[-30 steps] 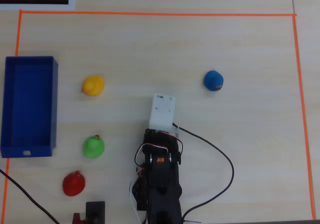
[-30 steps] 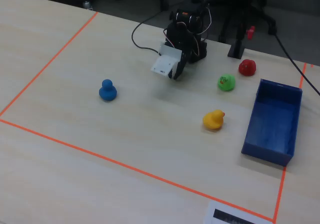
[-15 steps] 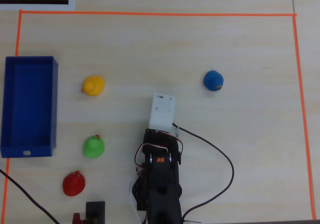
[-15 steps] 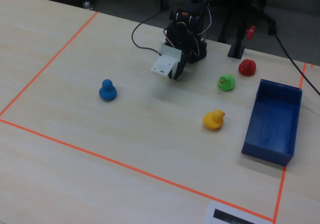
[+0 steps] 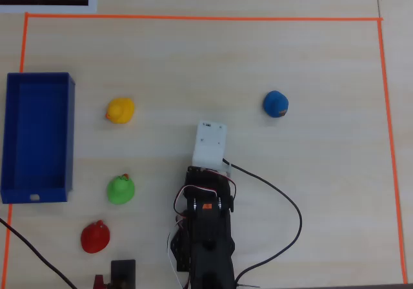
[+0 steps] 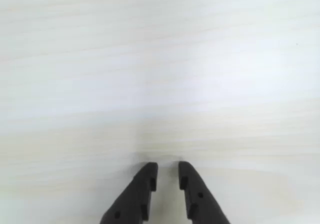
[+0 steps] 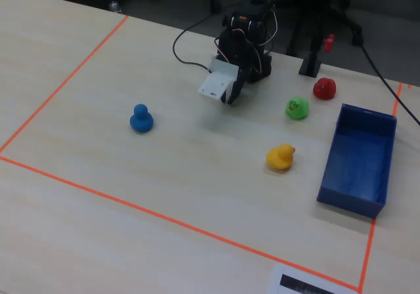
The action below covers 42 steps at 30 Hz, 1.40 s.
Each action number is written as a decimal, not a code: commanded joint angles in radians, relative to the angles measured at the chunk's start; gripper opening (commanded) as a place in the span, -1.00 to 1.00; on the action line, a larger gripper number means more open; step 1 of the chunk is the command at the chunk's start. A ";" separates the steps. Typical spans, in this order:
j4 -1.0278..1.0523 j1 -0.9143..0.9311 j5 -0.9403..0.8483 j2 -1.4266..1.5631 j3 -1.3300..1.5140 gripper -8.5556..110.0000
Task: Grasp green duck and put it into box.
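The green duck [image 5: 120, 189] sits on the table left of the arm's base; the fixed view shows it [image 7: 297, 107] right of the arm. The deep-blue box [image 5: 39, 77] stands open and empty at the left edge, and at the right in the fixed view [image 7: 354, 202]. My gripper [image 6: 168, 166] hangs over bare table with a narrow gap between its black fingers and nothing in it. In the overhead view the white wrist housing [image 5: 210, 144] hides the fingers. The fixed view shows the gripper [image 7: 230, 97] folded near the base, well apart from the duck.
A yellow duck [image 5: 120, 110] lies beyond the green duck, farther from the arm's base. A red duck [image 5: 95, 237] sits near the base. A blue duck [image 5: 275, 104] is on the far side. Orange tape [image 5: 193, 18] frames the area. Cables [image 5: 284, 205] trail beside the arm.
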 commanded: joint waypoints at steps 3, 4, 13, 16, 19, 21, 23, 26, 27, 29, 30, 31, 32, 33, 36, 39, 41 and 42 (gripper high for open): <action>0.014 0.006 0.011 -0.011 -0.005 -0.80; 0.014 0.006 0.011 -0.011 -0.005 -0.80; 0.014 0.006 0.011 -0.011 -0.005 -0.80; 0.014 0.006 0.011 -0.011 -0.005 -0.80; 0.014 0.006 0.011 -0.011 -0.005 -0.80; 0.014 0.006 0.011 -0.011 -0.005 -0.80; 0.014 0.006 0.011 -0.011 -0.005 -0.80; 0.014 0.006 0.011 -0.011 -0.005 -0.80; 0.014 0.006 0.011 -0.011 -0.005 -0.80; 0.014 0.006 0.011 -0.011 -0.005 -0.80; 0.014 0.006 0.011 -0.011 -0.005 -0.80; 0.014 0.006 0.011 -0.011 -0.005 -0.80; 0.014 0.006 0.011 -0.011 -0.005 -0.80; 0.014 0.006 0.011 -0.011 -0.005 -0.80; 0.014 0.005 0.011 -0.011 -0.005 -0.80; 0.015 -0.003 0.006 -0.011 -0.005 -0.80; 0.015 -0.025 0.009 -0.011 -0.005 -0.80; 0.015 -0.025 0.009 -0.011 -0.005 -0.80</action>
